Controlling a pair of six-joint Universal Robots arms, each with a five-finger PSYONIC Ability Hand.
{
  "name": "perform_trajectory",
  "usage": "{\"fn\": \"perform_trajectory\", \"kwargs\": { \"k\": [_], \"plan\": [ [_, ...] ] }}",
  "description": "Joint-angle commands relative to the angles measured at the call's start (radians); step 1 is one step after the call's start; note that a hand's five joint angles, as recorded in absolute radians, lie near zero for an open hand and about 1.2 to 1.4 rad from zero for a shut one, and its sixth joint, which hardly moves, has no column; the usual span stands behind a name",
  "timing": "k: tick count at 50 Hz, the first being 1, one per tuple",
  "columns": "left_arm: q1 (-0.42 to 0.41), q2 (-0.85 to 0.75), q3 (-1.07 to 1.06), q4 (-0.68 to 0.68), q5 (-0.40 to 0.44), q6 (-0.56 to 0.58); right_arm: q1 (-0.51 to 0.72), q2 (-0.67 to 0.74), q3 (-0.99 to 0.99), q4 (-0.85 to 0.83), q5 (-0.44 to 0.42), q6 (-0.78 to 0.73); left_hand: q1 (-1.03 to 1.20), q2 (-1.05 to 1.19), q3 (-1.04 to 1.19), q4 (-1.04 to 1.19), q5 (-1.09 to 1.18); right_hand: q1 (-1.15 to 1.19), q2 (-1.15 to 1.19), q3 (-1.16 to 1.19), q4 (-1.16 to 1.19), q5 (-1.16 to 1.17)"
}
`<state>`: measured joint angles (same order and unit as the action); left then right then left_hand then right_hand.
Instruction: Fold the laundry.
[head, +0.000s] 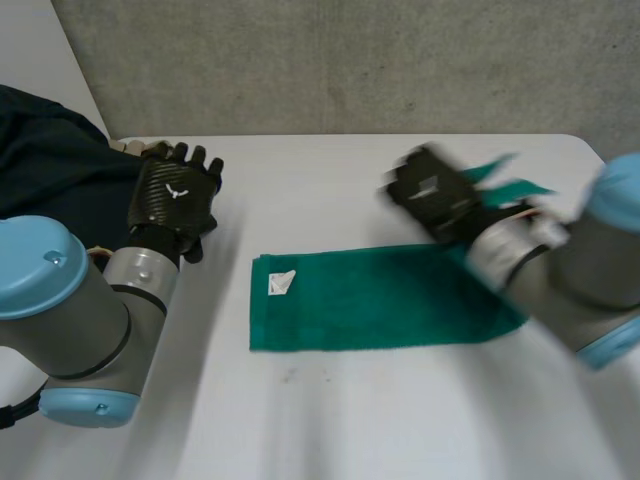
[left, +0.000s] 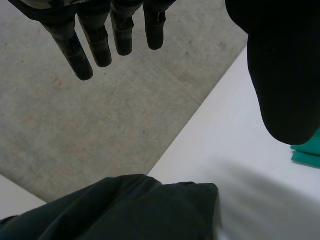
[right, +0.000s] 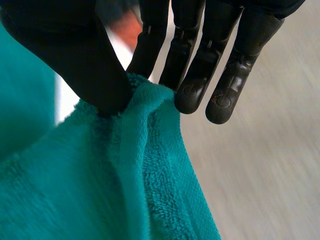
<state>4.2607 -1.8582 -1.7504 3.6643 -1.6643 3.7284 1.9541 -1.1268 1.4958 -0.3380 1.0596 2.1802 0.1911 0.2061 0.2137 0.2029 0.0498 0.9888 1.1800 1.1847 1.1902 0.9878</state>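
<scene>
The green terry towel (head: 380, 300) lies on the white table (head: 330, 420), its right end partly hidden by the blurred right hand (head: 432, 192), which pinches it between thumb and fingers. Left of the towel, the left hand (head: 175, 195) has its fingers straight and empty.

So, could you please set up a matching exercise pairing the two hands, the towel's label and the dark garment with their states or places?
1. left hand
2. right hand
3. white label
4. dark garment

A. pinching the green towel by its edge
B. heaped at the table edge on the robot's left
C. open, fingers straight
D. on the towel's end nearer the left arm

Pairs: 1-C, 2-A, 3-D, 4-B
</scene>
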Motion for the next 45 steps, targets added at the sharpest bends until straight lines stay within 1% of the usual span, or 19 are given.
{"fn": "perform_trajectory", "kwargs": {
  "k": [1,7,8,10,11,12,15,17,19,20,24,29,31,34,35,38,40,43,45],
  "plan": [
    [0.013,0.01,-0.018,-0.006,0.0,-0.032,0.284,0.206,-0.037,-0.062,-0.096,-0.065,-0.017,-0.032,-0.039,-0.028,-0.05,0.407,0.216,0.212,0.206,0.234],
    [0.011,0.005,-0.015,-0.004,0.003,-0.032,0.324,0.271,-0.037,-0.065,-0.106,-0.119,-0.017,-0.032,-0.039,-0.028,-0.05,0.407,0.216,0.212,0.206,0.234],
    [0.008,0.002,-0.009,-0.004,0.005,-0.033,0.324,0.26,-0.037,-0.062,-0.092,-0.114,-0.017,-0.032,-0.039,-0.028,-0.05,0.022,-0.169,-0.174,-0.179,-0.152],
    [0.005,0.001,-0.003,-0.004,0.005,-0.033,0.322,0.242,-0.035,-0.061,-0.078,-0.102,-0.017,-0.032,-0.039,-0.028,-0.05,-0.528,-0.72,-0.724,-0.73,-0.702],
    [0.004,-0.001,-0.001,-0.003,0.006,-0.033,0.322,0.229,-0.032,-0.061,-0.069,-0.091,-0.017,-0.032,-0.039,-0.028,-0.05,-0.758,-0.949,-0.954,-0.959,-0.931],
    [0.001,-0.003,0.005,0.002,0.008,-0.033,0.316,0.205,-0.025,-0.056,-0.037,-0.054,-0.017,-0.032,-0.039,-0.028,-0.05,-0.814,-1.005,-1.01,-1.016,-0.988],
    [-0.013,-0.003,0.022,0.003,0.009,-0.033,0.267,0.162,-0.003,-0.046,0.002,0.059,-0.017,-0.032,-0.039,-0.028,-0.05,-0.814,-1.005,-1.01,-1.016,-0.988],
    [-0.05,-0.006,0.048,0.005,0.008,-0.035,0.191,0.108,0.024,-0.036,0.051,0.235,-0.017,-0.032,-0.039,-0.028,-0.05,-0.814,-1.005,-1.01,-1.016,-0.988],
    [-0.08,-0.018,0.067,0.007,0.009,-0.041,0.146,0.064,0.049,-0.029,0.065,0.361,-0.017,-0.032,-0.039,-0.028,-0.05,-0.814,-1.005,-1.01,-1.016,-0.988],
    [-0.111,-0.041,0.087,0.007,0.009,-0.048,0.106,0.03,0.072,-0.02,0.072,0.472,-0.017,-0.032,-0.039,-0.028,-0.05,-0.814,-1.005,-1.01,-1.016,-0.988],
    [-0.179,-0.107,0.144,0.005,0.009,-0.077,0.034,-0.019,0.132,0.028,0.079,0.662,-0.017,-0.032,-0.039,-0.028,-0.05,-0.814,-1.005,-1.01,-1.016,-0.988],
    [-0.231,-0.206,0.219,-0.004,0.006,-0.091,-0.066,-0.018,0.199,0.083,0.08,0.616,-0.017,-0.032,-0.039,-0.028,-0.05,-0.814,-1.005,-1.01,-1.016,-0.988],
    [-0.24,-0.234,0.233,-0.004,0.006,-0.09,-0.105,-0.01,0.225,0.103,0.085,0.537,-0.017,-0.032,-0.039,-0.028,-0.05,-0.807,-0.999,-1.003,-1.009,-0.981],
    [-0.243,-0.259,0.241,-0.006,0.005,-0.087,-0.141,0.011,0.242,0.117,0.091,0.442,-0.017,-0.032,-0.039,-0.028,-0.05,-0.684,-0.875,-0.88,-0.885,-0.857],
    [-0.243,-0.26,0.241,-0.006,0.003,-0.087,-0.161,0.033,0.244,0.122,0.105,0.381,-0.017,-0.032,-0.039,-0.028,-0.05,-0.596,-0.788,-0.792,-0.798,-0.77],
    [-0.239,-0.26,0.23,-0.006,0.001,-0.088,-0.179,0.061,0.233,0.125,0.129,0.319,-0.017,-0.032,-0.039,-0.028,-0.05,-0.373,-0.564,-0.569,-0.574,-0.547],
    [-0.237,-0.257,0.221,-0.01,0.0,-0.09,-0.184,0.09,0.219,0.125,0.154,0.28,-0.017,-0.032,-0.039,-0.028,-0.05,-0.147,-0.339,-0.343,-0.349,-0.321],
    [-0.225,-0.231,0.191,-0.038,-0.002,-0.087,-0.176,0.117,0.178,0.126,0.187,0.271,-0.017,-0.032,-0.039,-0.028,-0.05,0.406,0.215,0.21,0.204,0.232],
    [-0.219,-0.21,0.18,-0.05,-0.002,-0.088,-0.175,0.116,0.163,0.126,0.207,0.274,-0.017,-0.032,-0.039,-0.028,-0.05,0.407,0.216,0.212,0.206,0.234]
  ]
}}
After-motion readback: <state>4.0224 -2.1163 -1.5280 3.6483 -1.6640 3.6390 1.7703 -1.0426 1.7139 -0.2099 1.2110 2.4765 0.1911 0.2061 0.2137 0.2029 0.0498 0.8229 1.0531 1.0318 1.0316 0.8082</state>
